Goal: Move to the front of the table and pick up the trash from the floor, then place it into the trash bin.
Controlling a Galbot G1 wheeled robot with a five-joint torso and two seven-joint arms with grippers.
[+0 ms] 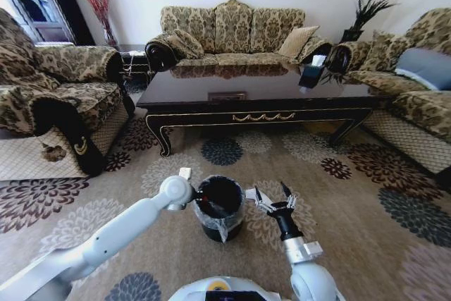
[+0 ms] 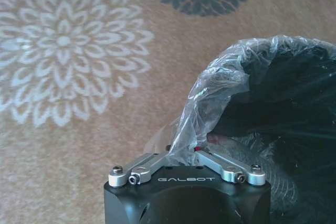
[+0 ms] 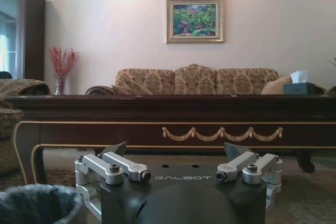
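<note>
The left gripper (image 2: 197, 150) is pinching the trash bin's (image 1: 220, 208) clear liner (image 2: 210, 103) between closed jaws; beside it, the right gripper (image 1: 270, 197) is hanging spread open.

black trash bin (image 1: 220, 207), upright on floor (image 1: 366, 209)

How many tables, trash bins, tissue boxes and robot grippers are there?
table: 1
trash bin: 1
tissue box: 1
grippers: 2, the left gripper and the right gripper
Total: 5
</note>
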